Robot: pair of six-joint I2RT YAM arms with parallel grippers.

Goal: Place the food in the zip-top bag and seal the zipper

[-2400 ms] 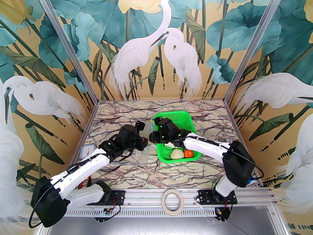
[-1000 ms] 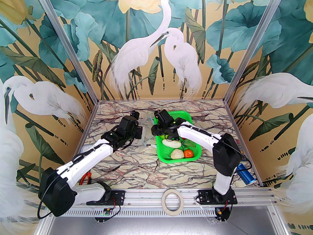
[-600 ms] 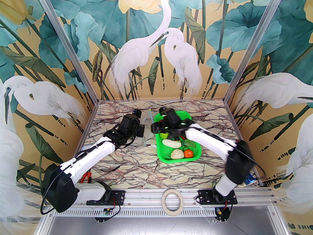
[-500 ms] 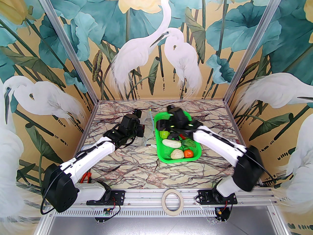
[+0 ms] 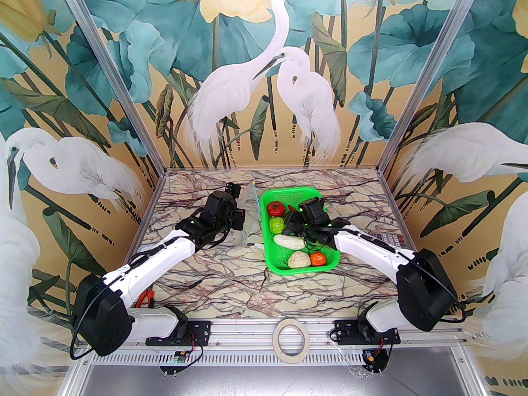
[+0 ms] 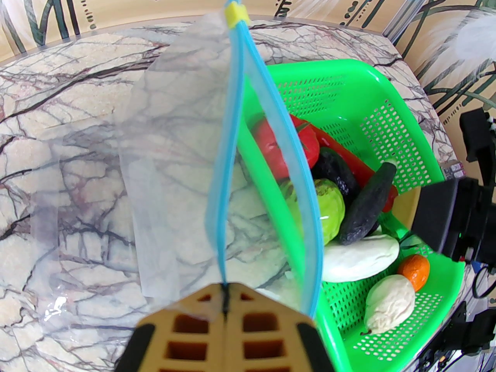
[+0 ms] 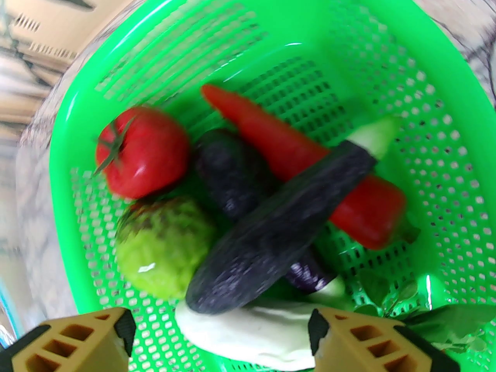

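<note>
Right claw (image 7: 219,324), moved from bag (image 6: 162,149) to basket (image 7: 310,72), hangs open above tomato (image 7: 143,151), eggplant (image 7: 271,227), chili (image 7: 310,169); left claw (image 6: 224,289) pinches the bag's edge.

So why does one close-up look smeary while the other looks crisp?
Right wrist view: the eggplant and chili look smeared, probably motion blur, with a glare spot on the green apple. Left wrist view: the zip-top bag and basket are crisp, though the near fingers are out of focus.

From above, the right arm (image 5: 363,248) covers the middle of the green basket (image 5: 288,189), hiding whatever's under it. Right wrist shot is smeary, and the leafy green (image 7: 461,320) is half behind a finger (image 7: 372,347).
</note>
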